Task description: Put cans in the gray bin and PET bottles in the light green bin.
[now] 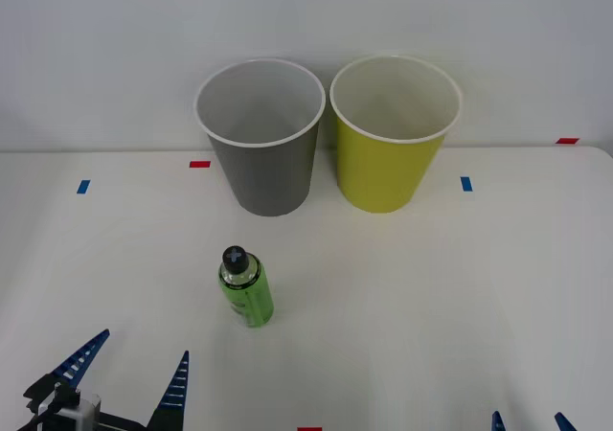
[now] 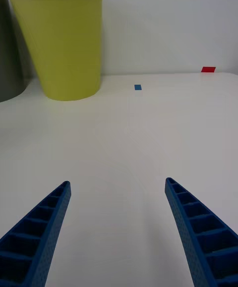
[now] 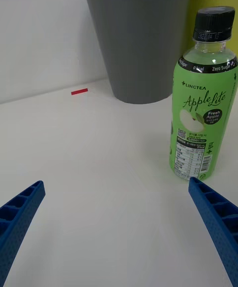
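gray bin [image 1: 261,148]: round, tapered, smooth plastic, white rim, pale inside. Back of desk, upright.
light green bin [image 1: 393,144]: same shape + rim, lime wall. Just beside gray bin on robot's right; touching or not, can't tell.
PET bottle [image 1: 246,285]: small clear green plastic, black ribbed screw cap, green label. Upright on desk, in front of gray bin, well apart from both bins.
desk [image 1: 431,297]: flat matte white; small red + blue tape marks near back edge.
left gripper [image 1: 131,369]: low at near-left desk edge, blue ribbed fingers, jaws wide apart, holding nothing. Bottle ahead, twd robot's right.
right gripper [image 1: 529,421]: near-right desk edge, just tips in front view; jaws apart, nothing held.
left wrist view: label text readable ("Apple Lite", LINGTEA); bottle [image 3: 203,98] just beside one fingertip, contact unclear; gray bin behind.
right wrist view: lime bin wall [image 2: 62,44], sliver of gray bin, bare desk between fingers [image 2: 198,232].
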